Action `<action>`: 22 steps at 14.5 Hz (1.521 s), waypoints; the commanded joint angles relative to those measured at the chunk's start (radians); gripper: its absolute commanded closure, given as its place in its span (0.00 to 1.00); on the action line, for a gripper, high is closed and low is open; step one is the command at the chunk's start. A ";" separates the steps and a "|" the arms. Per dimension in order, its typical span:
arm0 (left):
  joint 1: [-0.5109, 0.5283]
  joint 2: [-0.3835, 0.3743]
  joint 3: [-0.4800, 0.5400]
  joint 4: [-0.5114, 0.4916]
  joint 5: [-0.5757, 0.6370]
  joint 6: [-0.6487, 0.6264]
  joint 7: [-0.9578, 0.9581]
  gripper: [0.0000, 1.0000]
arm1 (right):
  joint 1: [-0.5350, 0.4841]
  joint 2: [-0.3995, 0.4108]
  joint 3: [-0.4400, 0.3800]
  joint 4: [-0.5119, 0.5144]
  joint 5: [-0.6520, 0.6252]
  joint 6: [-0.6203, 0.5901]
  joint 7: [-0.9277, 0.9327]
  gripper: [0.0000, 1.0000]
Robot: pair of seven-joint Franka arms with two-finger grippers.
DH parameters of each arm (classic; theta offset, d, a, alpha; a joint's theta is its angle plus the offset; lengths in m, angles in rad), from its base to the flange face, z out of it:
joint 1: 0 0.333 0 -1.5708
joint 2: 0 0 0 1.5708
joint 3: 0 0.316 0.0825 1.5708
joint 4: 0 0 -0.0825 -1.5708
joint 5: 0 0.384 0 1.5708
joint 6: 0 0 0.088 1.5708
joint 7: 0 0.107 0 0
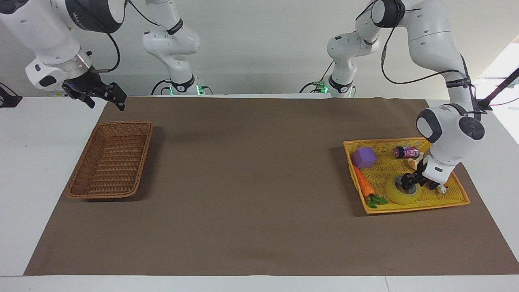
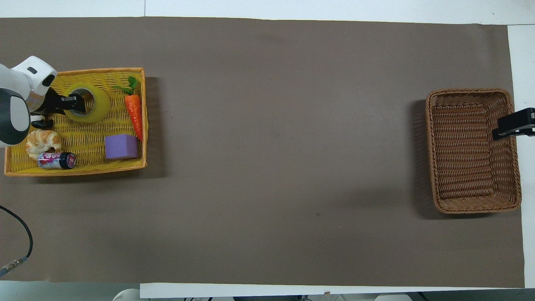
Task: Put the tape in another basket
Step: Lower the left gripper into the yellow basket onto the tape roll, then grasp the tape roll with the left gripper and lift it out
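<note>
Facing view: the left gripper (image 1: pixel 408 183) is down at the tape (image 1: pixel 401 190), which lies in the yellow basket (image 1: pixel 456 198), its fingers at the roll's rim and hole; whether they clamp it I cannot tell. The right gripper (image 1: pixel 106 95) hangs over the table near the brown basket (image 1: pixel 111 160), fingers apart, holding nothing.

Overhead view: 2 baskets, 1 tape (image 2: pixel 87 103), 1 carrot (image 2: pixel 134 109), 1 purple block (image 2: pixel 121 146), 1 croissant (image 2: pixel 42 141), 1 can (image 2: pixel 56 160).

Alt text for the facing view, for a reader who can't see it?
The left gripper reaches into the tape roll's core in the yellow basket, beside a carrot and purple block. The right gripper waits above the empty brown basket.
</note>
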 commanded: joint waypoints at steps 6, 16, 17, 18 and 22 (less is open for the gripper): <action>0.014 0.003 -0.004 -0.026 0.017 0.044 0.014 0.92 | -0.005 -0.014 0.004 -0.018 -0.005 0.004 -0.020 0.00; -0.128 -0.094 -0.010 0.284 -0.148 -0.445 -0.200 1.00 | -0.005 -0.014 0.004 -0.018 -0.005 0.004 -0.020 0.00; -0.156 -0.110 -0.013 0.278 -0.218 -0.470 -0.251 1.00 | -0.005 -0.014 0.003 -0.018 -0.005 0.004 -0.020 0.00; -0.199 -0.113 -0.013 0.273 -0.277 -0.473 -0.289 1.00 | -0.005 -0.014 0.004 -0.018 -0.005 0.004 -0.020 0.00; -0.432 -0.118 -0.014 0.268 -0.352 -0.426 -0.541 1.00 | -0.005 -0.014 0.004 -0.018 -0.004 0.004 -0.020 0.00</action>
